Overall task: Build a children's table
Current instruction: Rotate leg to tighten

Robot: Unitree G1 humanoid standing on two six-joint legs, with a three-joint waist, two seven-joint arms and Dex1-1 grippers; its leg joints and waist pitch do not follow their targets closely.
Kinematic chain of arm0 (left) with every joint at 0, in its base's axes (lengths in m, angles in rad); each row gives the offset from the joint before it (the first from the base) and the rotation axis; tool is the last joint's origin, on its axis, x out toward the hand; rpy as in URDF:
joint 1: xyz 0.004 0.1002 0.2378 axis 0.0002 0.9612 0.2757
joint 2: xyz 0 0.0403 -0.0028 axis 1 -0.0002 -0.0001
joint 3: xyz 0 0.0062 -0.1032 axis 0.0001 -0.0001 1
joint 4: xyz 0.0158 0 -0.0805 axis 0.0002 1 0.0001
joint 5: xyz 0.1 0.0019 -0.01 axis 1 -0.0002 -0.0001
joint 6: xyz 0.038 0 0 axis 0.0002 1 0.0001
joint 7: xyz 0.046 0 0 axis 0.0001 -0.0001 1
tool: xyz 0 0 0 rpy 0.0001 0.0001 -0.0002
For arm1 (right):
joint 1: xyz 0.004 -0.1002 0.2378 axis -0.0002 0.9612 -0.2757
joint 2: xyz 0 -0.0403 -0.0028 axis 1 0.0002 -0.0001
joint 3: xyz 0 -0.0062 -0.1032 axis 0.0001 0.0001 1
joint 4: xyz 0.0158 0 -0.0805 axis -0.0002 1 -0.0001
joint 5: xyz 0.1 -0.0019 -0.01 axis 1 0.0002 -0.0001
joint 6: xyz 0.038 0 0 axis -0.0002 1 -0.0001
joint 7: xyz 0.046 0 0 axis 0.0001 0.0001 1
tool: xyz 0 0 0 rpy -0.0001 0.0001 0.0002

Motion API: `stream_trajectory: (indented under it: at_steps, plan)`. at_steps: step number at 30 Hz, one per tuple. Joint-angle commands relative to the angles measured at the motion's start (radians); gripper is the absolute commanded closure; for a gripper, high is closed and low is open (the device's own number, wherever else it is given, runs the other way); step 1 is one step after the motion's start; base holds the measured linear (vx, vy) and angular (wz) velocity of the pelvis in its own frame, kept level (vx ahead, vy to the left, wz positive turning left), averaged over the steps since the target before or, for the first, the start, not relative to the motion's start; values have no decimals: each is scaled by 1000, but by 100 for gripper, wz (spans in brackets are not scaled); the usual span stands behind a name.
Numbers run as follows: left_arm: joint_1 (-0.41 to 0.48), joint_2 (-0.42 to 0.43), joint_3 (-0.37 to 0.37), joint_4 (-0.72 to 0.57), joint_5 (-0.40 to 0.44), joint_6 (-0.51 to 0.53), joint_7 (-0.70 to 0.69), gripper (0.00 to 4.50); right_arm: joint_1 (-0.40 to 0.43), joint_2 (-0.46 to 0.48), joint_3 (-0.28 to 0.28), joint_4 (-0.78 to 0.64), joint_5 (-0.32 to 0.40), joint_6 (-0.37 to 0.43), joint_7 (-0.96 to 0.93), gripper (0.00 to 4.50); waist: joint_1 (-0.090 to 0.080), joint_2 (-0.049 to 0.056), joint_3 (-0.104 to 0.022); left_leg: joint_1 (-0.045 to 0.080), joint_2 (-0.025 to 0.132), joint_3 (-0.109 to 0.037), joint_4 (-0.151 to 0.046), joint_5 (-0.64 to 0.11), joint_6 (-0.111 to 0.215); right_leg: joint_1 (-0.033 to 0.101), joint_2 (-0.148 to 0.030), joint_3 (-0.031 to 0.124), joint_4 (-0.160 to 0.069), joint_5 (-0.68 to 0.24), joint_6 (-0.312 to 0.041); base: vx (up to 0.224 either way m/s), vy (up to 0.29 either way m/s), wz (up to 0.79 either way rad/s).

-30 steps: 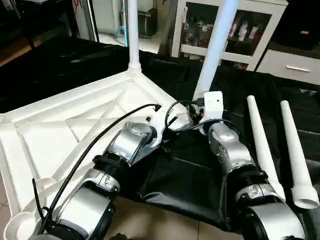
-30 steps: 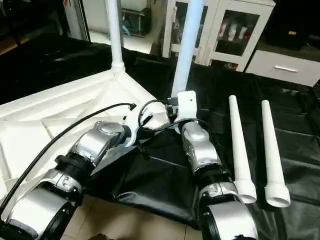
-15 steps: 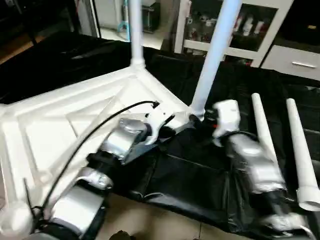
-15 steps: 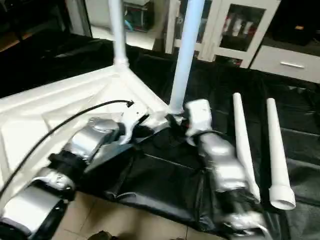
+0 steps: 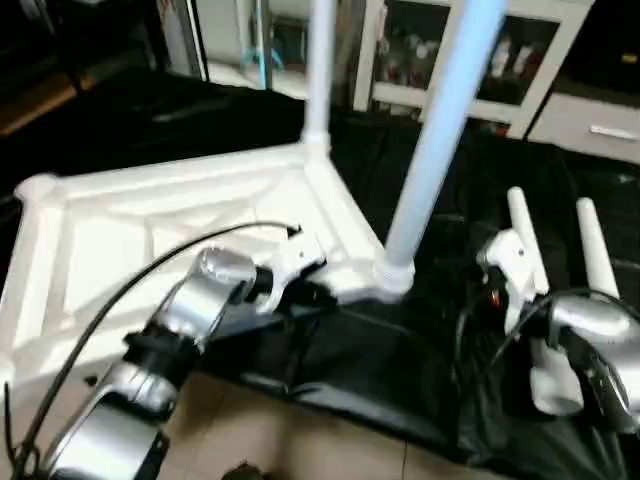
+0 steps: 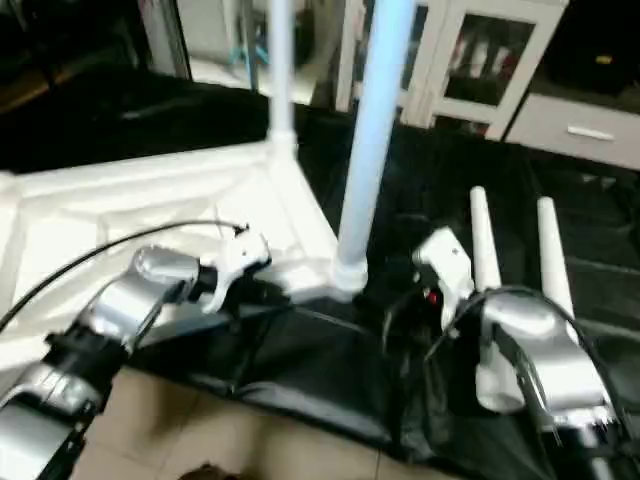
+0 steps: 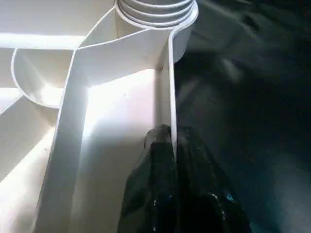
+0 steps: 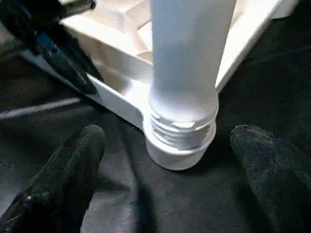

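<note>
- My view over the rig: white tabletop (image 5: pixel 170 225) lies underside up on black sheeting (image 5: pixel 400 350), ribs showing. It's my landmark for everything below.
- Two legs stand upright in its corner sockets: far leg (image 5: pixel 320 70) at the corner furthest from me, near leg (image 5: pixel 440 130) at the corner closest to my R arm.
- R wrist cam shows the near leg's threaded end (image 8: pixel 182 128) seated in the round socket (image 8: pixel 177 153), a few thread turns visible above the socket rim.
- L pincer (image 7: pixel 172 141) clenched on the tabletop's thin edge wall, one black finger (image 7: pixel 153 160) each side of it, just beside the near-leg corner.
- R pincer (image 8: pixel 170 141) released, fingers (image 8: pixel 73 165) spread wide either side of the near leg's base, touching neither leg nor socket, w/ black sheet between.
- From the head cam, the R wrist (image 5: pixel 515 265) sits off the tabletop, beside the near-leg corner, over the sheeting.
- Two spare legs (image 5: pixel 590 250) lie side by side on the sheet, apart from the tabletop, beyond my R arm; wide ends point toward me.
- White cabinet w/ glass doors (image 5: pixel 440 50) behind the tabletop.
</note>
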Motion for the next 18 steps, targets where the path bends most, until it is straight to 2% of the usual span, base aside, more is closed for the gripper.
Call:
stream_trajectory:
  at_steps: [1,4,6,8,11,13,14,17,18]
  plan:
    - [-2,-4,-15,-43,-32,-18,-47,450,-23,-3,27,24,-14,-22,23,3,-2,-7,-67,16,68,-31,-77,-218,40,45,-80,61,-86,-274,-189,0,0,0]
    - [2,2,-15,-47,-34,-18,-55,450,-44,10,45,49,-19,-36,44,3,-1,-6,-70,16,68,-29,-74,-196,44,46,-79,62,-78,-219,-207,0,0,0]
    - [9,10,-16,-56,-30,-16,-65,450,-87,35,71,98,-30,-49,78,3,-6,-14,-73,8,66,-31,-73,-174,51,52,-80,60,-69,-191,-218,0,0,0]
    - [11,14,-17,-61,-28,-13,-67,450,-112,45,83,134,-41,-62,90,3,-7,-11,-72,10,66,-30,-72,-171,52,51,-81,61,-71,-198,-220,0,0,0]
    - [14,16,-17,-73,-30,-6,-67,450,-148,57,89,185,-36,-81,113,3,-4,-17,-72,11,66,-28,-71,-162,56,51,-81,62,-70,-192,-222,0,0,0]
    - [15,17,-16,-76,-30,-3,-68,450,-156,57,90,197,-34,-87,122,3,-2,-15,-73,12,67,-28,-70,-153,59,51,-81,61,-67,-182,-223,0,0,0]
    - [19,20,-16,-83,-31,2,-69,450,-170,56,89,216,-26,-93,142,3,-2,-18,-74,11,66,-27,-69,-147,62,52,-81,62,-65,-170,-226,0,0,0]
    - [26,26,-16,-94,-35,7,-70,450,-180,57,80,237,-19,-99,177,3,-1,-18,-74,10,66,-26,-67,-133,74,53,-81,62,-64,-164,-228,0,0,0]
    - [27,26,-16,-96,-35,8,-70,450,-183,58,79,244,-19,-103,184,29,-1,-18,-74,10,66,-26,-67,-131,75,52,-80,62,-65,-165,-227,0,0,0]
